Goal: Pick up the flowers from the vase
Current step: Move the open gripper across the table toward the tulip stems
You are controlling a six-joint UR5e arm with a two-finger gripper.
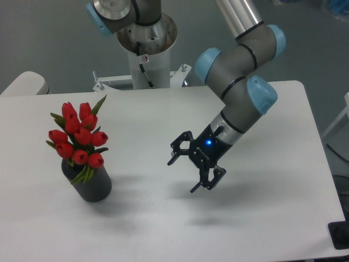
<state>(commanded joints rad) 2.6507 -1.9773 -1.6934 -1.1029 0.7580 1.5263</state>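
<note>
While red tulip flowers (78,135) fill matte cylindrical vase (94,186), tool (183,173) gapes, released.

A white table (163,229) with rounded corners fills most of the view. Its top is smooth and plain, marked only by soft grey shadows. On its left part stands a short dark vase (91,184), upright, with its base flat on the surface. At the far right near corner a small black thing (339,236) sits at the table's edge; whether it rests on the top or is fixed beside it is hard to tell.
</note>
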